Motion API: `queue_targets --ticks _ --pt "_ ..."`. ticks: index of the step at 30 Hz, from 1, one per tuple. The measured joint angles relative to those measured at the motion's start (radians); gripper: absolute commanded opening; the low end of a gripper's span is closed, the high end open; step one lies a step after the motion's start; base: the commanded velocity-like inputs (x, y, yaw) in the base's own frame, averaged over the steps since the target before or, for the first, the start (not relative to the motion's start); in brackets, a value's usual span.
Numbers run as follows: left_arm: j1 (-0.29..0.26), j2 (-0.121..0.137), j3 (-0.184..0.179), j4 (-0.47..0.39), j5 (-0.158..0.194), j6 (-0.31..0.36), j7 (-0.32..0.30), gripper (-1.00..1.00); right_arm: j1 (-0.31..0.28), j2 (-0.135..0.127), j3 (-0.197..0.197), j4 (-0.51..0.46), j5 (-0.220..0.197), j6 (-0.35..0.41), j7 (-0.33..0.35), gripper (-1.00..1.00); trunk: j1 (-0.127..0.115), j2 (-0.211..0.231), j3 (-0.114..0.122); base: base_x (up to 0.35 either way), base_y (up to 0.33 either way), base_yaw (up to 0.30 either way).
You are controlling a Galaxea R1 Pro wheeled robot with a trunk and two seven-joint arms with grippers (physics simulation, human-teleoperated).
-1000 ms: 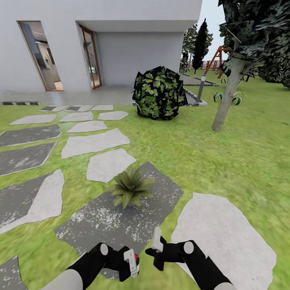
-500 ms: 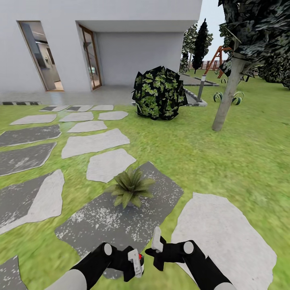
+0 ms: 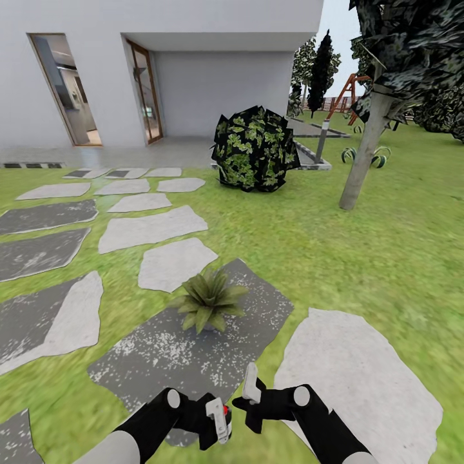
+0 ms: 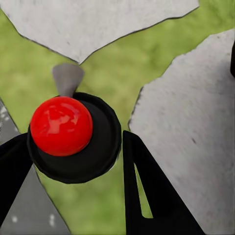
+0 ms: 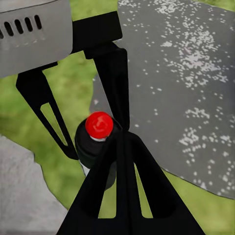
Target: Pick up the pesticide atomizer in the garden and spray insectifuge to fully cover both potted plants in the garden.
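The plant (image 3: 207,301) sits on the dark slab (image 3: 161,354) just ahead of you. Your left gripper (image 3: 216,419) holds the atomizer (image 4: 73,137) (red top showing); the right gripper (image 3: 248,394) looks empty, its jaws crowding the left's. A careless move could knock the atomizer loose.

The right gripper (image 5: 122,142) points at a red-capped dark bottle top (image 5: 99,126) held between the left gripper's fingers (image 5: 113,83), above speckled paving (image 5: 186,88) and grass (image 5: 73,176).
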Motion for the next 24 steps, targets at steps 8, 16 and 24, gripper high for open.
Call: queue_targets --ticks 8,16,24 --pt "0.003 -0.004 0.001 -0.024 0.002 0.0 0.002 -1.0 0.0 0.0 0.0 0.0 0.0 0.0 0.0 -1.0 0.0 0.0 0.0 0.0 0.0 0.0" --pt "0.003 -0.005 0.001 -0.026 0.002 0.0 0.001 -1.0 0.0 0.0 0.0 0.0 0.0 0.0 0.0 -1.0 0.0 0.0 0.0 0.0 0.0 0.0" --pt "0.003 -0.006 0.002 -0.026 0.002 0.0 0.0 -1.0 0.0 0.0 0.0 0.0 0.0 0.0 0.0 -1.0 0.0 0.0 0.0 0.0 0.0 0.0"
